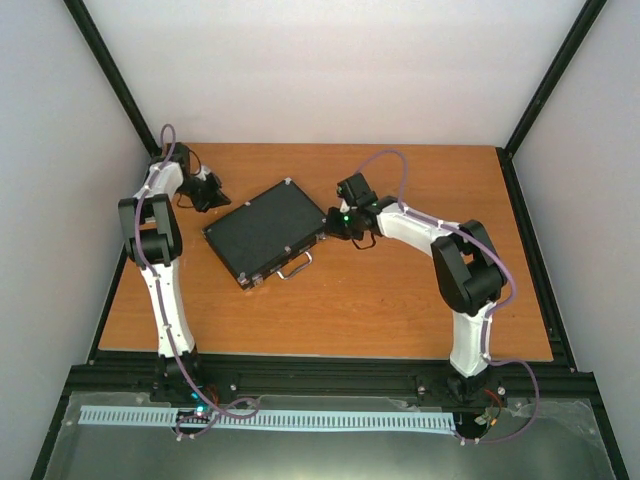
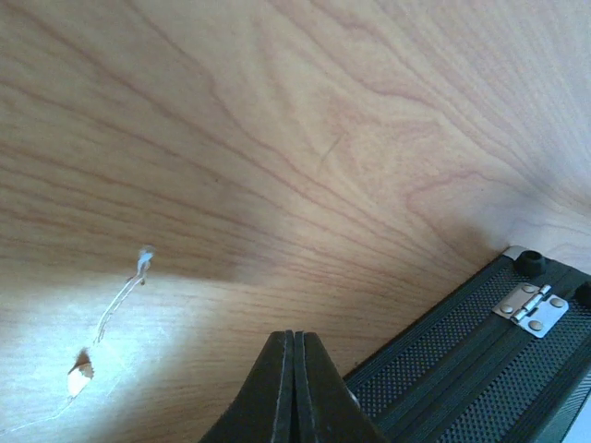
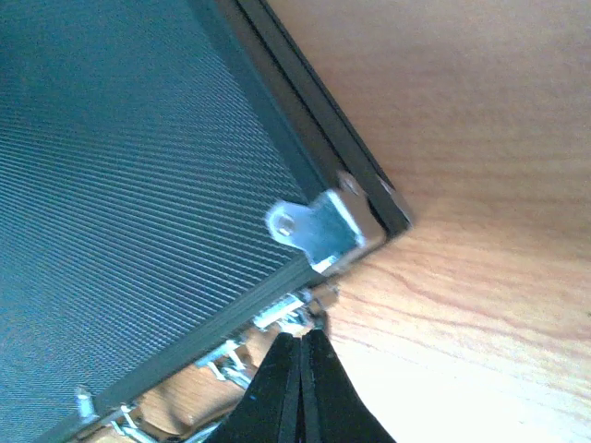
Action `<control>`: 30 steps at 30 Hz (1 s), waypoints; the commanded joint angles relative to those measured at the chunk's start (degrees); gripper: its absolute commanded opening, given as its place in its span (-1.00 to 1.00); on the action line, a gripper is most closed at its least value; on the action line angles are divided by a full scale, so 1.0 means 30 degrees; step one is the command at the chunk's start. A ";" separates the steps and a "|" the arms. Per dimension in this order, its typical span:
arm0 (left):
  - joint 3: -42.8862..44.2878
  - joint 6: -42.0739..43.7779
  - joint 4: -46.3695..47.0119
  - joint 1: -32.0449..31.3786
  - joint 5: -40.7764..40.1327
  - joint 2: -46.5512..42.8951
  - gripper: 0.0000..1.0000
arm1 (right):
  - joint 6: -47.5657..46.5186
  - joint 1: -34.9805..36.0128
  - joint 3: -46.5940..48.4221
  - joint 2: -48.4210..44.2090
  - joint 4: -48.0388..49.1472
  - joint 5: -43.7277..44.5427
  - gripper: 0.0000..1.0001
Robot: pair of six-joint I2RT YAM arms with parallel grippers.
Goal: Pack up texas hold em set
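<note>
The black briefcase (image 1: 265, 230) lies closed and flat on the table, turned at an angle, its silver handle (image 1: 294, 266) on the near side. My left gripper (image 1: 210, 195) is shut and empty at the case's far left edge; the left wrist view shows its tips (image 2: 295, 334) beside the ribbed side and a silver hinge (image 2: 533, 308). My right gripper (image 1: 335, 222) is shut and empty at the case's right corner; the right wrist view shows its tips (image 3: 301, 334) just below a silver corner bracket (image 3: 319, 229) and a latch (image 3: 277, 316). Chips, card boxes and dice are out of view.
The wooden table (image 1: 420, 300) is bounded by white walls and black frame posts (image 1: 105, 70). The left wrist view shows a scratch and chip mark (image 2: 83, 369) in the wood. A white slotted rail (image 1: 270, 420) runs along the near edge.
</note>
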 commanded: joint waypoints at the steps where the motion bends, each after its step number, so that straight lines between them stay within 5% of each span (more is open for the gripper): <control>1: 0.1010 0.0117 -0.0274 -0.0068 0.0333 0.0249 -0.99 | 0.0992 -0.0144 -0.1337 -0.0778 0.0073 0.0354 -0.94; 16: 0.2266 -0.0387 -0.0185 -0.0742 0.0507 0.1314 -0.98 | 0.1011 -0.0148 -0.1312 0.2994 0.2110 -0.0210 -0.94; 30: 0.3158 -0.1346 0.0557 -0.1725 0.1177 0.2457 -0.98 | 0.1194 -0.0155 -0.5423 0.0206 0.6120 -0.3017 -0.94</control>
